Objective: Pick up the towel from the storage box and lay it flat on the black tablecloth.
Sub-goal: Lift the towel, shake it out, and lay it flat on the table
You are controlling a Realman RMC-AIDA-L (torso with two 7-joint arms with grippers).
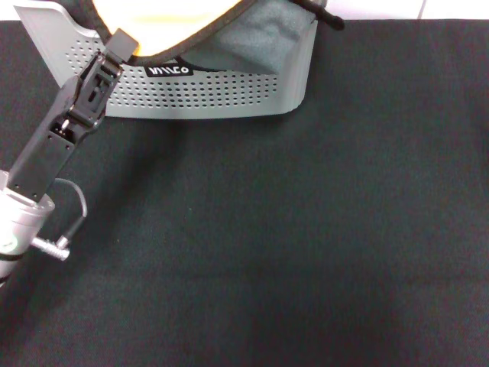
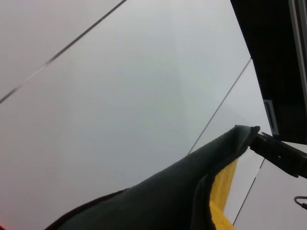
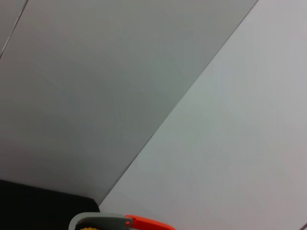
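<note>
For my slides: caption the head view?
Left gripper closing on the towel at the storage box rim, above the black tablecloth.

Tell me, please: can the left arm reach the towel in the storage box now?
Probably yes: the left gripper is already at the towel over the storage box, seemingly closing on its edge, with nothing between them.

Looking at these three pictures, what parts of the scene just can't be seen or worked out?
- Head view: the towel and storage box run off the top edge, so the box's inside stays hidden.
- Head view: the left gripper reaches the towel's edge; whether it grips is unclear.
- Left wrist view: a dark gripper tip meets the towel's corner; which arm's is unclear.
- Right wrist view: mostly wall; the right gripper is absent.
- The black tablecloth runs past every edge of the head view but the top.
</note>
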